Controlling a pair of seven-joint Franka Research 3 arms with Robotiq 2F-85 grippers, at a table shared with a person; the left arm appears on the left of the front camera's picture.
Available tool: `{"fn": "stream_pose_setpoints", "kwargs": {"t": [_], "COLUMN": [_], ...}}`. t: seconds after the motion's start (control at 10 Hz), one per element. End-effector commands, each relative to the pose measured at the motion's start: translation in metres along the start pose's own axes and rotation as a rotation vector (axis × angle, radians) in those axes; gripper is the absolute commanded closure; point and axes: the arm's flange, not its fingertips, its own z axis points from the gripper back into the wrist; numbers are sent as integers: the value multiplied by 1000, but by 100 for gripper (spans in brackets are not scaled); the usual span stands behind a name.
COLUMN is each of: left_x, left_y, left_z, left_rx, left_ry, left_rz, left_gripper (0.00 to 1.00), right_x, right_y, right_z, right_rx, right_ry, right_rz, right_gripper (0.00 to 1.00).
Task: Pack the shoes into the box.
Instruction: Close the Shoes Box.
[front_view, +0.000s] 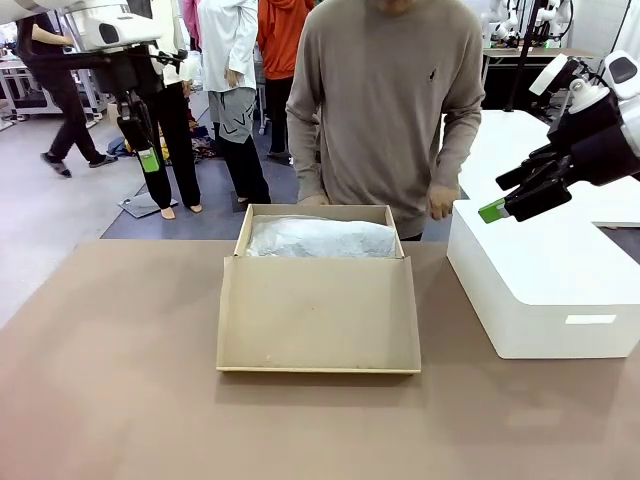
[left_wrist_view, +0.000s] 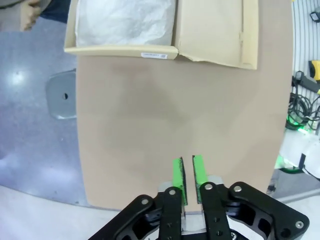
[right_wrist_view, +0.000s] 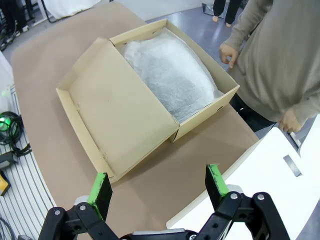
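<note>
Front view, left pincer (front_view: 148, 158): high above the bench's (front_view: 110, 380) far left, clenched almost tight on nothing.
Front view, right pincer (front_view: 492, 210): released wide and empty, over the white block (front_view: 540, 300).
Left wrist view, box (left_wrist_view: 210, 30): open at mid-bench with its flap laid flat. Tissue (left_wrist_view: 125, 20) covers the tray, and I cannot tell whether shoes lie beneath.
Right wrist view, risk: a reach toward the box could meet the person's hand (right_wrist_view: 228, 52) beside its far wall, or nudge the light cardboard askew.
Right wrist view, obstacle: the white block sits just beside the box.
</note>
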Motion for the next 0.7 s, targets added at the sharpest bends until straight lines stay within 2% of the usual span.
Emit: {"fn": "stream_pose_setpoints", "kwargs": {"t": [0.0, 0.2, 0.3, 0.4, 0.6], "left_x": [-1, -1, -1, 4, 4], "left_y": [-4, -10, -7, -3, -3], "left_z": [3, 2, 3, 2, 2], "left_rx": [1, 6, 26, 4, 4], "left_ry": [-12, 11, -49, 1, 1], "left_rz": [-37, -48, 42, -20, -20], "left_gripper": [100, 100, 100, 100, 100], "right_x": [0, 0, 0, 0, 0], "right_y": [-1, -1, -1, -1, -1], "right_z": [0, 0, 0, 0, 0], "right_rx": [10, 10, 10, 10, 10], "right_ry": [-13, -13, -13, -13, -13], "right_rz": [-2, -2, -2, -2, -2], "right_gripper": [0, 0, 0, 0, 0]}}
